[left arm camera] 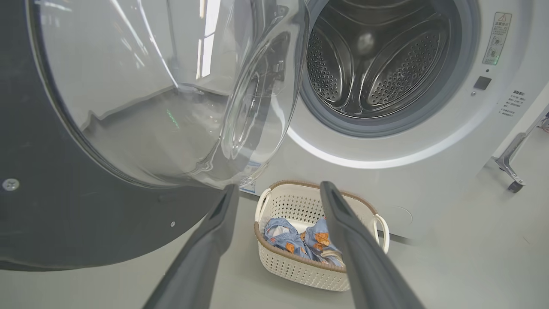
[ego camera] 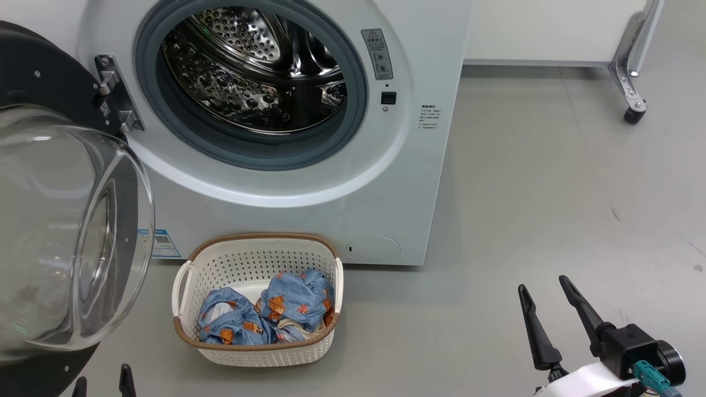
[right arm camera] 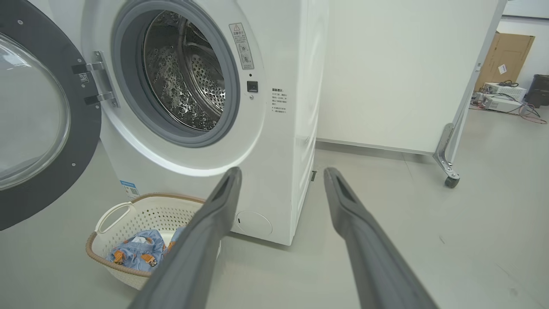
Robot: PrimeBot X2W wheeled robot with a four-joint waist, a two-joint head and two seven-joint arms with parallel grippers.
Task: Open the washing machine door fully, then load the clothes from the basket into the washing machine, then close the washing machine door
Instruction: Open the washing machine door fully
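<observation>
The white washing machine (ego camera: 397,182) has its round door (ego camera: 60,231) swung open to the left, so the steel drum (ego camera: 253,66) shows. On the floor in front stands the cream basket (ego camera: 256,251), and the blue patterned clothes (ego camera: 270,314) lie inside it. My right gripper (ego camera: 543,286) is open at the lower right, well away from the basket, fingers spread and empty. The tips of my left gripper (ego camera: 102,377) peek up at the bottom left, below the door. In the left wrist view the open left gripper (left arm camera: 279,191) points at the basket (left arm camera: 296,270), close under the door glass (left arm camera: 171,94).
A white panel on a metal leg with a caster (ego camera: 634,113) stands at the back right. In the right wrist view a cardboard box (right arm camera: 506,60) and equipment with cables (right arm camera: 502,96) sit far right. Grey floor (ego camera: 551,209) stretches to the right of the machine.
</observation>
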